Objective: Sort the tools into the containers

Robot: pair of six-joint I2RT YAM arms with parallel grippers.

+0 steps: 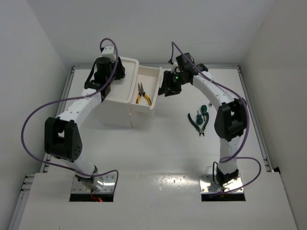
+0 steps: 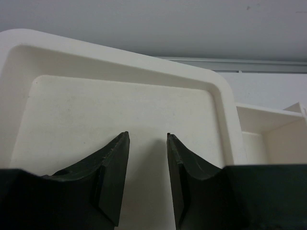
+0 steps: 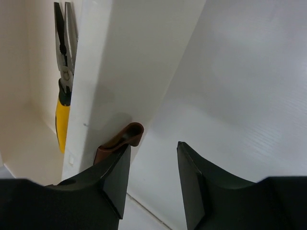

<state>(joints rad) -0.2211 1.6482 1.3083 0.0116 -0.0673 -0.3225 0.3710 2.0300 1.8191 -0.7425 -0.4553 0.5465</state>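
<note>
Yellow-handled pliers (image 1: 143, 96) (image 3: 62, 96) lie in the pulled-out drawer (image 1: 154, 91) of the white box (image 1: 117, 103). My right gripper (image 1: 169, 86) (image 3: 152, 146) stands open at the drawer front (image 3: 124, 62). The drawer's brown knob (image 3: 128, 135) sits at the tip of its left finger, not between the jaws. My left gripper (image 1: 112, 72) (image 2: 147, 136) hangs open over the box's recessed tray top (image 2: 120, 96), holding nothing. Dark green-handled pliers (image 1: 196, 121) and a green-handled screwdriver (image 1: 203, 110) lie on the table to the right of the drawer.
White walls close in the table on the left, back and right. A metal rail (image 1: 254, 120) runs along the table's right edge. Purple cables (image 1: 33, 120) loop off both arms. The right arm's elbow (image 1: 229, 120) hangs beside the green tools.
</note>
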